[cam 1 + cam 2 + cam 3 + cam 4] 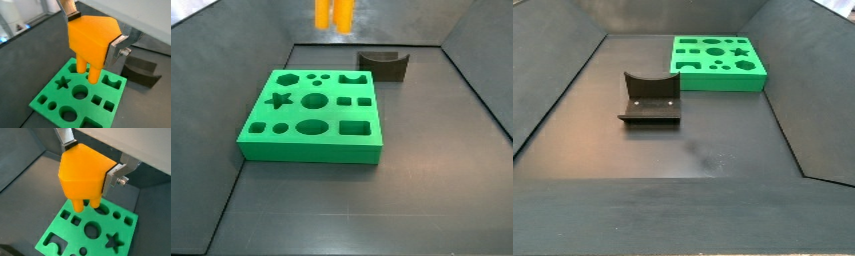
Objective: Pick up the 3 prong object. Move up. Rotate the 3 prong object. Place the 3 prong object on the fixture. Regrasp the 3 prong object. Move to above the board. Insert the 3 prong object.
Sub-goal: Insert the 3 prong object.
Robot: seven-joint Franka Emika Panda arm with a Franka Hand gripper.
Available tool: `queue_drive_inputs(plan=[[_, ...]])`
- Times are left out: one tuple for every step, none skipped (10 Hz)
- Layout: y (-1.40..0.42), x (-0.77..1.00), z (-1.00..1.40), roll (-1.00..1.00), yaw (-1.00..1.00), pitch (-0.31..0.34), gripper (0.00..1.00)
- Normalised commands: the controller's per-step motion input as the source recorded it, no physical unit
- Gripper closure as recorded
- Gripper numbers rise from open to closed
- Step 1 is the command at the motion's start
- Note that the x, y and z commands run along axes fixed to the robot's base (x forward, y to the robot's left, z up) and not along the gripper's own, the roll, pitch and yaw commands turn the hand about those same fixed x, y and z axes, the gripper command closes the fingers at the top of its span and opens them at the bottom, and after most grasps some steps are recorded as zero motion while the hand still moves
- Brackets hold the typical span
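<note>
My gripper point(93, 31) is shut on the 3 prong object point(89, 40), an orange-yellow block held by its body with the prongs pointing down. It hangs above the green board point(119, 97), over the holes near the board's edge, not touching it. Both wrist views show this grip point(91, 162), with the object point(80, 175) over the board point(130, 228). In a side view only the orange prongs point(333, 14) show at the frame edge, high behind the board point(311, 150). The dark fixture point(382, 64) stands empty beside the board. In a side view point(720, 82) the board shows, but gripper and object are out of view.
The board and fixture point(649, 98) sit on a dark floor inside a bin with sloping dark walls point(478, 90). The fixture also shows beside the board in a wrist view point(141, 70). Open floor lies between the fixture and the near wall point(700, 160).
</note>
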Motion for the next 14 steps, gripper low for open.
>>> queue_drive_inputs(plan=[[0.36, -0.04, -0.44, 0.00, -0.69, 0.000, 1.00], [0.43, -0.07, -0.43, 0.00, -0.58, -0.003, 1.00], [0.50, -0.11, -0.44, -0.07, -0.43, -0.031, 1.00], [0.52, -0.22, -0.55, 0.00, -0.45, -0.043, 1.00], [0.50, -0.27, -0.59, 0.00, -0.50, -0.053, 1.00], [0.44, -0.34, -0.67, 0.00, -0.59, -0.021, 1.00], [0.39, -0.34, -0.67, 0.01, -0.64, -0.014, 1.00], [0.35, -0.46, -0.48, 0.02, -0.63, -0.104, 1.00], [0.31, -0.40, -0.39, 0.00, -0.63, -0.156, 1.00], [0.28, -0.25, -0.25, -0.25, -0.41, -0.353, 1.00], [0.36, -0.18, -0.11, -0.34, -0.27, -0.397, 1.00], [0.35, -0.13, -0.02, -0.39, -0.25, -0.419, 1.00], [0.36, -0.17, -0.07, -0.38, -0.23, -0.386, 1.00], [0.39, 0.00, -0.17, -0.30, -0.32, -0.229, 1.00]])
